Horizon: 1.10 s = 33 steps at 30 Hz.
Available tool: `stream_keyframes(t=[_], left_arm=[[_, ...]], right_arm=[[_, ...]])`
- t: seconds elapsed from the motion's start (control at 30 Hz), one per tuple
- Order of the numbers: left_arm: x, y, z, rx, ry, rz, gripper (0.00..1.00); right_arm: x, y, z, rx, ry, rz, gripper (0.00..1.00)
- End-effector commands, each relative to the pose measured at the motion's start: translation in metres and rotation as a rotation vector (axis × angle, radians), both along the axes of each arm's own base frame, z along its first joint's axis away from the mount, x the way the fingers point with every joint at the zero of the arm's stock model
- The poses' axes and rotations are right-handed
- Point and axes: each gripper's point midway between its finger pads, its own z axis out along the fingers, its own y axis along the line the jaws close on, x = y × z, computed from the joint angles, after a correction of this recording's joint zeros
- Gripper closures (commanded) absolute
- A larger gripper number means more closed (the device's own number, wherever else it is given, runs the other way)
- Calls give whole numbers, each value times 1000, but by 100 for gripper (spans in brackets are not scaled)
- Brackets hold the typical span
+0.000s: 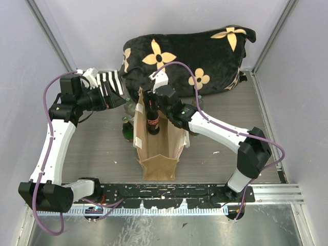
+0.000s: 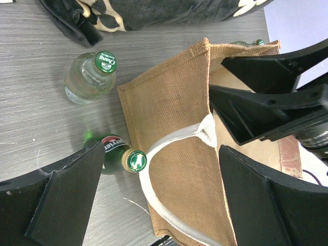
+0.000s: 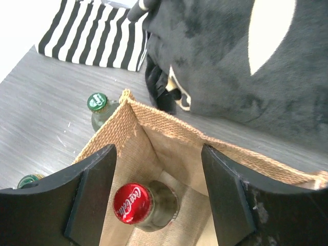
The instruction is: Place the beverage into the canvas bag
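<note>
Cola bottle (image 3: 132,203): upright inside canvas bag (image 3: 169,136), long axis vertical, red cap up. Right gripper (image 3: 159,151): jaws spread, clear of the bottle. Left gripper (image 2: 163,149): jaws spread.

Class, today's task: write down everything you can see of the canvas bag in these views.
The canvas bag is a tan-brown tote of coarse woven cloth with pale cream handles. It stands upright on the grey table, mouth open, in front of the black flowered cushion. A red-capped bottle stands inside it, the right gripper open either side of the cap. A green bottle stands close by its left wall.
</note>
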Motion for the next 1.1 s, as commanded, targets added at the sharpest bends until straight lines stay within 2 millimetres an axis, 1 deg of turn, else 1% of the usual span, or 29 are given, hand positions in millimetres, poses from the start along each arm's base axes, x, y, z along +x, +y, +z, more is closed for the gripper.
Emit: stream_keyframes(t=[0.0, 0.03, 0.1, 0.13, 0.2, 0.27, 0.37, 0.4, 0.47, 0.53, 0.63, 0.7, 0.83, 0.97, 1.07], left_arm=[[2, -3, 8, -26, -33, -10, 1], [2, -3, 8, -27, -31, -9, 1], [2, -3, 7, -27, -32, -9, 1], [2, -3, 8, -27, -33, -9, 1], [2, -3, 6, -29, -29, -11, 1], [1, -4, 7, -34, -29, -14, 1], [2, -5, 6, -43, -27, -13, 1], [2, -6, 5, -49, -22, -12, 1], [3, -7, 4, -64, -14, -10, 2], [4, -8, 2, -72, -7, -8, 2], [4, -9, 0, -74, 2, -11, 2], [4, -9, -2, -76, 14, -14, 2], [2, -10, -5, -80, 26, -18, 2], [0, -10, -6, -79, 26, -22, 2], [-1, -10, -6, -78, 24, -23, 2]], right_arm=[[1, -30, 93, 119, -171, -121, 26], [3, -41, 103, 118, -181, -166, 26], [9, -70, 113, 91, -165, -266, 26], [14, -87, 115, 80, -138, -320, 26], [21, -121, 110, 54, -61, -404, 26], [23, -154, 101, 28, 39, -469, 27], [20, -189, 80, -31, 175, -521, 28], [16, -196, 70, -50, 220, -522, 28], [8, -203, 47, -72, 305, -513, 29], [-1, -205, 23, -95, 392, -500, 30], [-16, -203, -9, -131, 515, -479, 30], [-22, -200, -24, -133, 570, -465, 30], [-29, -197, -52, -162, 659, -455, 30], [-33, -199, -70, -190, 711, -461, 30], [-36, -204, -78, -208, 740, -470, 30]])
